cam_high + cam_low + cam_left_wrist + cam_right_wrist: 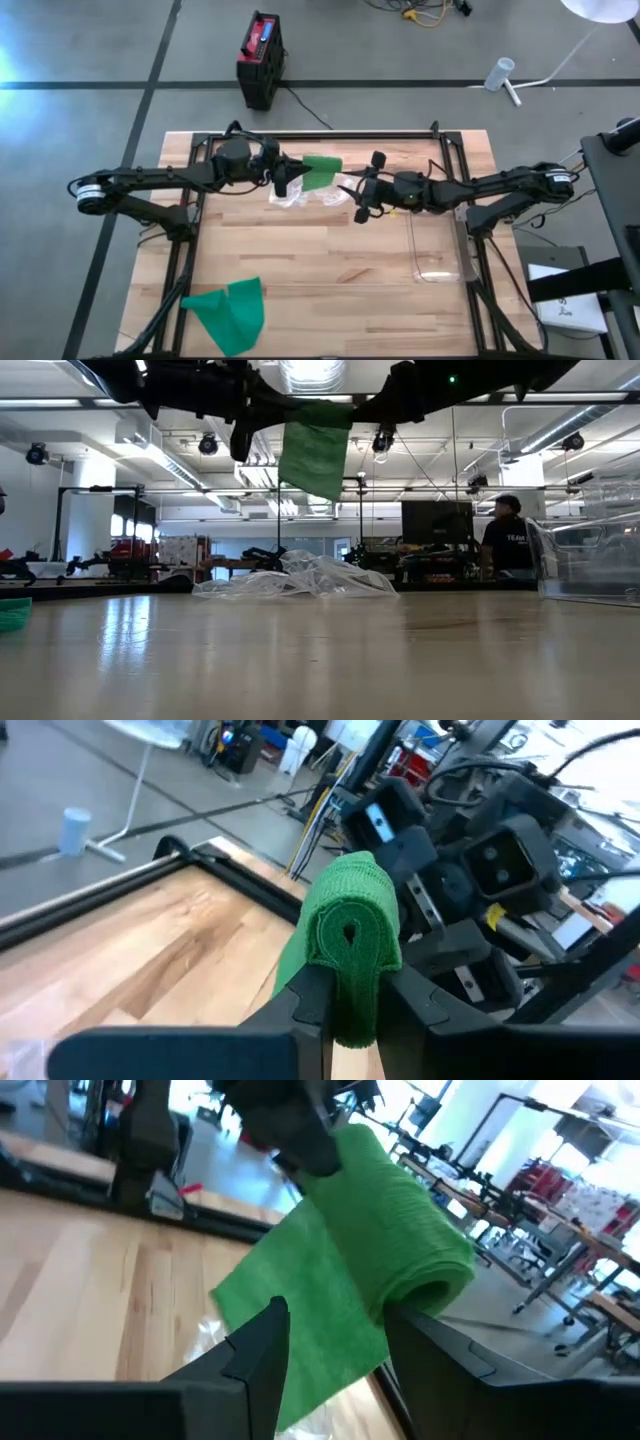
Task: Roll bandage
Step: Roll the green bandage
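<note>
Aloft | left end effector [345, 1000] clamps bandage [350, 935] | right end effector [335, 1335] open | wooden table [330, 260]

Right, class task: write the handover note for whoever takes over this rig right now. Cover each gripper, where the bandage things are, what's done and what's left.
Left gripper: shut on the green bandage roll, held in the air above the table.
Right gripper: open, fingers either side of the roll's hanging tail.
Clear wrapper: lies on the table beneath the roll.
Second green bandage: unrolled, near the front left edge.
Clear box: on the right side.
Done: roll partly wound.
Left: wind in the tail; the second bandage is untouched.
</note>
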`<state>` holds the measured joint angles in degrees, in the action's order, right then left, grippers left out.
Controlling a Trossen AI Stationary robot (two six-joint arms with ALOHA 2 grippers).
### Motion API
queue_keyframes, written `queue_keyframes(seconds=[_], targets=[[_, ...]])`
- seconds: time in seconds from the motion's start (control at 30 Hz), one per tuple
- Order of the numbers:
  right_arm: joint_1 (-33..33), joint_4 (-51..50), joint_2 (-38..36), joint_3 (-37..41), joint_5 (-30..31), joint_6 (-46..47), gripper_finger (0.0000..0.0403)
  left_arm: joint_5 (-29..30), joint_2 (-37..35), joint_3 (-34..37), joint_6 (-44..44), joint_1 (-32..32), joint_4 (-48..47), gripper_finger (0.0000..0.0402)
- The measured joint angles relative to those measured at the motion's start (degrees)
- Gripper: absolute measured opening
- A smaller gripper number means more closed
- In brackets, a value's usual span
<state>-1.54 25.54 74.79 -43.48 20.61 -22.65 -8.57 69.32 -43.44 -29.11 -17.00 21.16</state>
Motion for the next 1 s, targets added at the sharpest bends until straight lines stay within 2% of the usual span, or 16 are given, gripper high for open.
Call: queue_keyframes(seconds=[0.33, 0.6, 0.83, 1.0], targets=[[0.0, 2.7, -0.4, 0.0, 0.4, 2.4, 0.0154, -0.1, 0.0, 0.0, 5.2, 2.0, 2.7, 0.0041], [0.0, 3.9, -0.4, -0.3, 0.2, 10.0, 0.0139, -0.7, 0.4, 0.1, 9.1, 2.1, 2.8, 0.0041], [0.0, 3.7, -0.5, -1.2, -0.1, 15.8, 0.012, -0.5, 0.4, 0.1, 12.8, 2.4, 2.7, 0.0041], [0.0, 3.3, -0.5, -1.4, -0.7, 18.3, 0.0092, -0.3, 0.3, 0.1, 18.1, 3.3, 2.8, 0.0041]])
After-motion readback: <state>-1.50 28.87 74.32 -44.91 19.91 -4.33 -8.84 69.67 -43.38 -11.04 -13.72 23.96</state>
